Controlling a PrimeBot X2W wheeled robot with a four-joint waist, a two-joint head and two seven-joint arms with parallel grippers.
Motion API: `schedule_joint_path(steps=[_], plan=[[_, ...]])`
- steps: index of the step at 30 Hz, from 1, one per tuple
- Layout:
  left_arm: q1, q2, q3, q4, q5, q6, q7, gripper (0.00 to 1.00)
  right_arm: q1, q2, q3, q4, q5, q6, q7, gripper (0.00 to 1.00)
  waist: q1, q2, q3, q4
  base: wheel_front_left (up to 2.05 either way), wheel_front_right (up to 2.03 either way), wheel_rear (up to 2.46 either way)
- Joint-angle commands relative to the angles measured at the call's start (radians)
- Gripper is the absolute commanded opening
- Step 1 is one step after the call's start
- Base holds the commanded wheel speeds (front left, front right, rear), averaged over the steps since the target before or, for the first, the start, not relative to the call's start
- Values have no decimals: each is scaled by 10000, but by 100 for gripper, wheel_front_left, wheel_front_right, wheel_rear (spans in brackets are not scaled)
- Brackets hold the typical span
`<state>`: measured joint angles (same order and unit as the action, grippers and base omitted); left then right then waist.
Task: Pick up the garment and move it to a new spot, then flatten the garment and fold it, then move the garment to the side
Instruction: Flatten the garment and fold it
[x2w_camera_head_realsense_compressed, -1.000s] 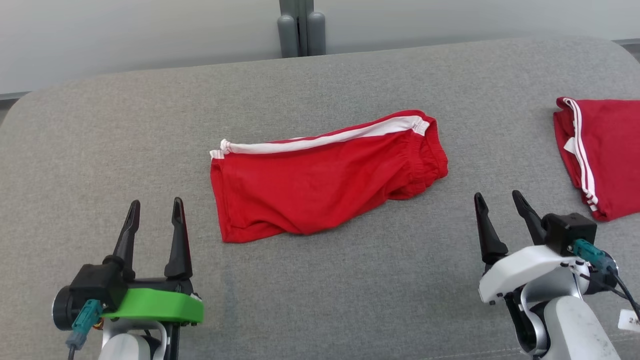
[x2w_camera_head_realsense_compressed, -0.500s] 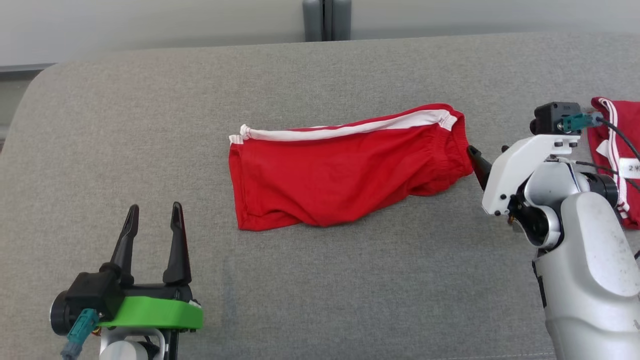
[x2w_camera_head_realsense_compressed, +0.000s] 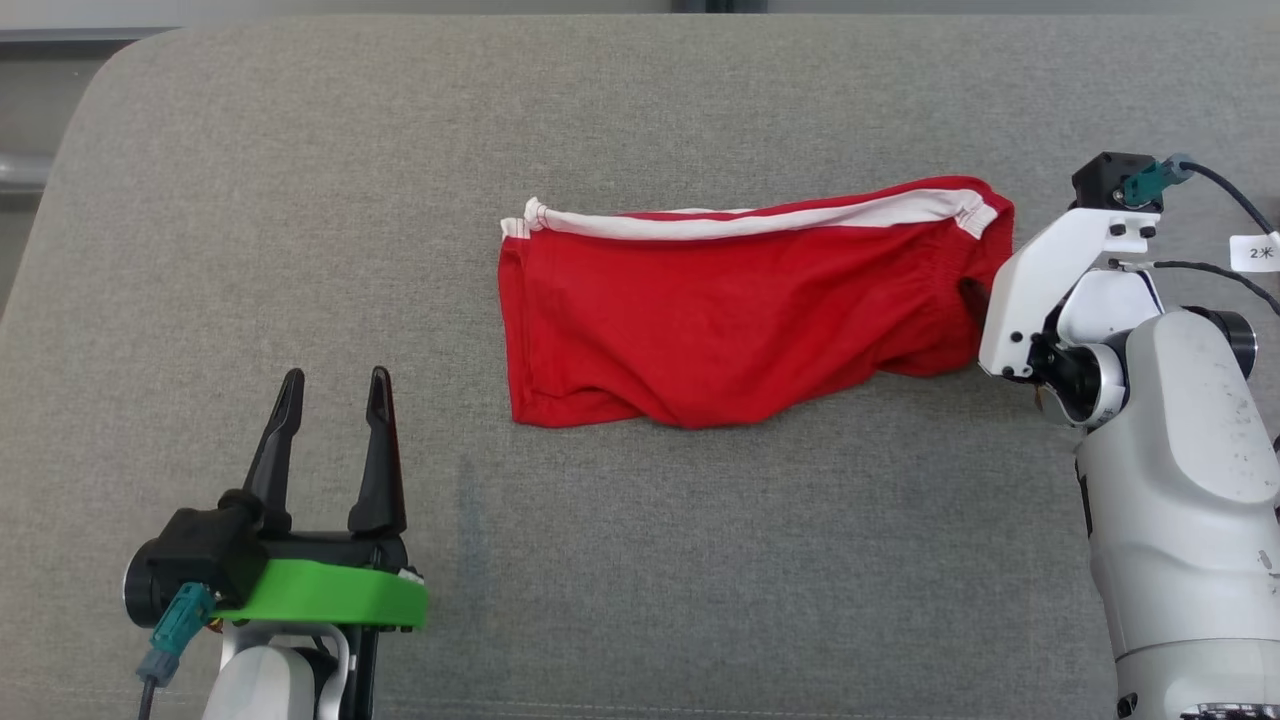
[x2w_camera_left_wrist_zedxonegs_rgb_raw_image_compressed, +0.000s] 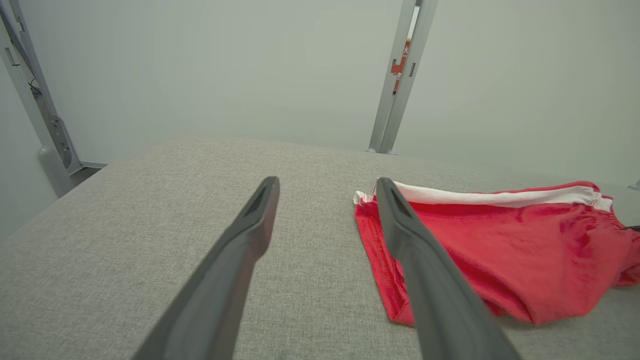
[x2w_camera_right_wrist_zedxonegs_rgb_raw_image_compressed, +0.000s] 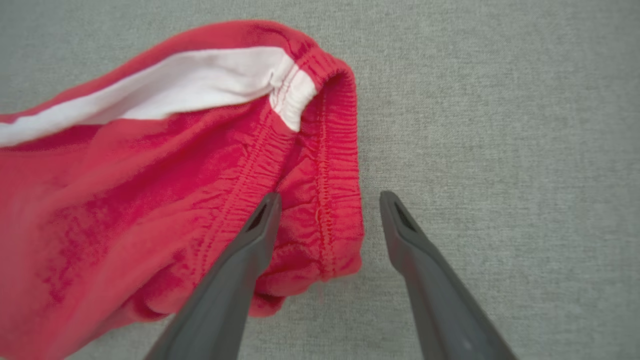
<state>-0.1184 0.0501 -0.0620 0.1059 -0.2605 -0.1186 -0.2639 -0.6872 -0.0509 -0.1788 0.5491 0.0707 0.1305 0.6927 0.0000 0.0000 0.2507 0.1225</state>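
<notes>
- Starting at the near left corner of the gray fabric surface (x2w_camera_head_realsense_compressed: 700, 560), you have the left gripper (x2w_camera_head_realsense_compressed: 336, 374) released: its two dark fingers stand apart, pointing toward the far edge, with nothing between them and only bare fabric beneath.
- Your left wrist view puts the red shorts (x2w_camera_left_wrist_zedxonegs_rgb_raw_image_compressed: 500, 245) ahead of that gripper (x2w_camera_left_wrist_zedxonegs_rgb_raw_image_compressed: 326, 181) and off to its right, well apart from it.
- Near the right edge, your right arm (x2w_camera_head_realsense_compressed: 1170, 470) reaches in toward the middle, and its white wrist housing (x2w_camera_head_realsense_compressed: 1040, 280) sits just beside the waistband end of the shorts.
- Your right gripper (x2w_camera_right_wrist_zedxonegs_rgb_raw_image_compressed: 330, 196) is released too, and it straddles the waistband hem: one finger is over the gathered red cloth, the other over bare gray surface. You cannot tell from these views whether either finger touches the cloth.
- The shorts (x2w_camera_head_realsense_compressed: 740, 320) lie flat around the middle of the surface, lengthwise from left to right, leg opening to the left, elastic waistband (x2w_camera_right_wrist_zedxonegs_rgb_raw_image_compressed: 325, 165) to the right, white stripe (x2w_camera_head_realsense_compressed: 750, 222) along the far side.
- Beyond the far edge, a gray metal post (x2w_camera_left_wrist_zedxonegs_rgb_raw_image_compressed: 400, 75) stands against a pale wall (x2w_camera_left_wrist_zedxonegs_rgb_raw_image_compressed: 200, 65).
</notes>
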Motion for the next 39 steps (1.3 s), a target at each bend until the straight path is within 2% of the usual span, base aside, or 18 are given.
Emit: schedule_joint_path(steps=[1, 9, 18, 19, 20, 21, 22, 28, 34, 39], plan=[[-163, 15, -21, 43, -77, 45, 4, 100, -168, -18, -114, 185, 61, 2, -58, 100, 0, 0, 138, 159, 0, 0, 0], [-182, 15, -197, 20, -157, 81, 4, 100, -420, 1, -249, 1323, 301, 4, -268, 100, 0, 0, 177, 332, 0, 0, 0], [-220, 14, -261, -36, -48, 31, 4, 100, -653, 63, 324, 2730, 848, 7, -273, 100, 0, 0, 199, 470, 0, 0, 0], [-229, 14, -278, -25, -41, 23, 4, 100, -674, 79, 418, 2908, 890, 9, -226, 89, 0, 0, 207, 488, 0, 0, 0], [-239, 14, -285, -15, -48, 18, 4, 100, -690, 91, 496, 3033, 936, 15, -228, 42, 0, 0, 214, 501, 0, 0, 0], [-254, 14, -286, -7, -60, 12, 4, 100, -726, 104, 574, 3172, 950, 22, -250, 11, 0, 0, 229, 512, 0, 0, 0], [-266, 14, -289, -7, -69, 10, 4, 100, -764, 110, 626, 3270, 974, 22, -271, 0, 0, 0, 243, 517, 0, 0, 0], [-216, 14, -136, -62, -10, 50, 4, 100, -1084, -42, 470, 3322, 319, -8, -463, 0, 0, 0, 238, 358, 0, 0, 0], [3, 14, 20, -120, 66, 67, 4, 100, -1156, -700, 84, 2637, -397, -8, -229, 0, 0, 0, 55, 36, 0, 0, 0], [39, 15, 0, -162, 117, 42, 4, 100, -883, -1571, -256, 1755, -803, -7, 451, 0, 0, 0, -75, -185, 0, 0, 0]])
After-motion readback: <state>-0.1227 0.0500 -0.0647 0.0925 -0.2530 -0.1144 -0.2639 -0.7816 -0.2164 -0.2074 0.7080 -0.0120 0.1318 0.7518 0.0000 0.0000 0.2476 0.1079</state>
